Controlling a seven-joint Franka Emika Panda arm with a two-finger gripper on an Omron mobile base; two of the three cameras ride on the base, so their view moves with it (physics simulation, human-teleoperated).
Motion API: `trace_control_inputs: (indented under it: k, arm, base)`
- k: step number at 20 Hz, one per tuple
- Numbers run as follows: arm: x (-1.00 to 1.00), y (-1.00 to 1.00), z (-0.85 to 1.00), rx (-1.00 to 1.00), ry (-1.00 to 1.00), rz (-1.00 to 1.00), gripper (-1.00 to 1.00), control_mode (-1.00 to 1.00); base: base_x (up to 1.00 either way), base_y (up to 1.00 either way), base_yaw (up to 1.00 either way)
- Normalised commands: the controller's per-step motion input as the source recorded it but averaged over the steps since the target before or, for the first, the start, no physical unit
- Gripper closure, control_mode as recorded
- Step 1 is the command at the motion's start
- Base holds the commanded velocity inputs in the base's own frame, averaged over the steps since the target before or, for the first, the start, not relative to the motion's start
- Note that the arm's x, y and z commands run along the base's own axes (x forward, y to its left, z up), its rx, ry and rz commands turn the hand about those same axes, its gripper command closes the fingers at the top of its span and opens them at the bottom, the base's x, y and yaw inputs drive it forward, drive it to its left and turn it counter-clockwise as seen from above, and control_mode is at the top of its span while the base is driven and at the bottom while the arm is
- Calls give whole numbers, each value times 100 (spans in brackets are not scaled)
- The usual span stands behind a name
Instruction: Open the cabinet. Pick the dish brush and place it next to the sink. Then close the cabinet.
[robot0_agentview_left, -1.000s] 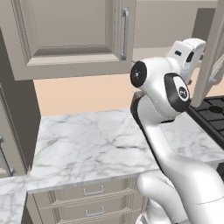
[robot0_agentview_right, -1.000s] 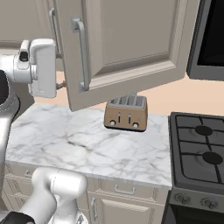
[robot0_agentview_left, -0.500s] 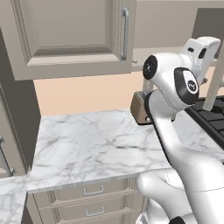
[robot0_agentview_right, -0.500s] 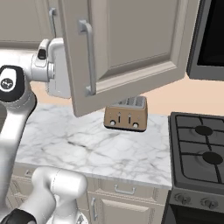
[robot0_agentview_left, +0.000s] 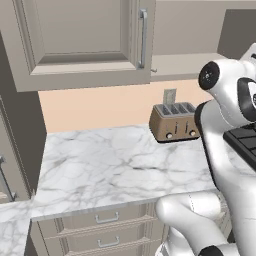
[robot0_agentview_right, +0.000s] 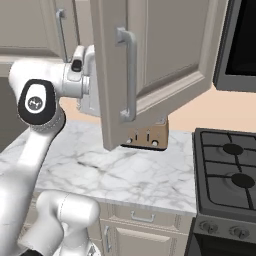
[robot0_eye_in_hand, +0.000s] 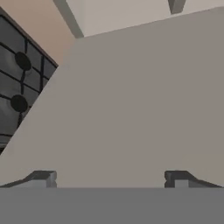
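So this was a rendered kitchen with a white marble counter (robot0_agentview_left: 115, 160) running under the cabinet (robot0_agentview_left: 80, 45), peach wall behind it. Going left to right in the left base view: the cabinet's left door was shut flat with its silver bar handle (robot0_agentview_left: 143, 37) on the right edge, then a brown toaster (robot0_agentview_left: 174, 122) sat at the back of the counter, then the white arm took up the right side. Drawer fronts (robot0_agentview_left: 107, 220) ran below the counter.

From the right base view the other door (robot0_agentview_right: 150, 65) hung swung out toward the camera, handle (robot0_agentview_right: 129, 75) facing us, and the toaster peeked out under its bottom edge. The stove (robot0_agentview_right: 227, 170) with black burners sat at far right.

The gripper (robot0_eye_in_hand: 109, 177) was spread about as wide as it goes, nothing between the fingertips (robot0_eye_in_hand: 41, 177), pointed at a plain grey-beige door panel very close up, burners off to the left. Couldn't see the dish brush anywhere, so no idea where it was.
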Motion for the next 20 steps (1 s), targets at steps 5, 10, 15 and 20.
trace_control_inputs:
  k: [5,10,15,20]
  arm:
    - [-25,-80,0,0,-5,0,-100,-100]
    - [-18,-78,0,0,-5,0,-100,-100]
    - [-3,-67,0,0,-3,0,-100,-100]
    - [0,-34,0,0,-1,2,-100,-100]
  base:
    - [0,0,0]
    - [0,0,0]
    - [0,0,0]
    - [0,0,0]
